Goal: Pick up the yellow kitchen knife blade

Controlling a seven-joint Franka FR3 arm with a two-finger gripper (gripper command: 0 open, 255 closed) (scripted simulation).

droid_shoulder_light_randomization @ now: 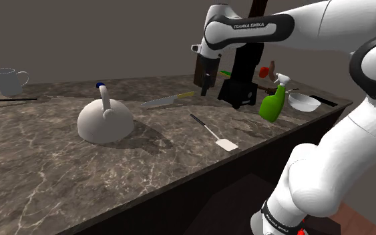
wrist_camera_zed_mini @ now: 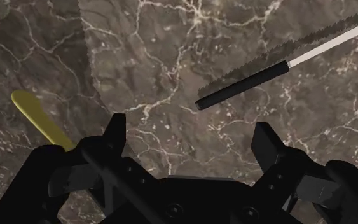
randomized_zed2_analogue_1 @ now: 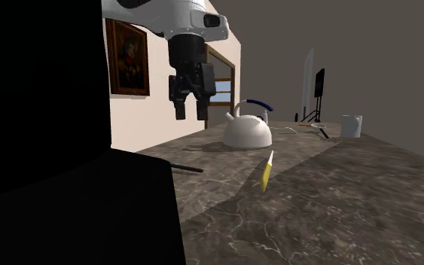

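Marble counter (droid_shoulder_light_randomization: 79,173) bears the yellow-handled knife (droid_shoulder_light_randomization: 168,101), below and beside the hovering gripper (randomized_zed2_analogue_1: 191,113), jaws apart.

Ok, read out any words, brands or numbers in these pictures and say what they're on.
"FRANKA EMIKA": white letters on the dark upper joint of the Franka arm.
White print on the dark ring near the arm's foot: too small to read.
Nothing else legible.
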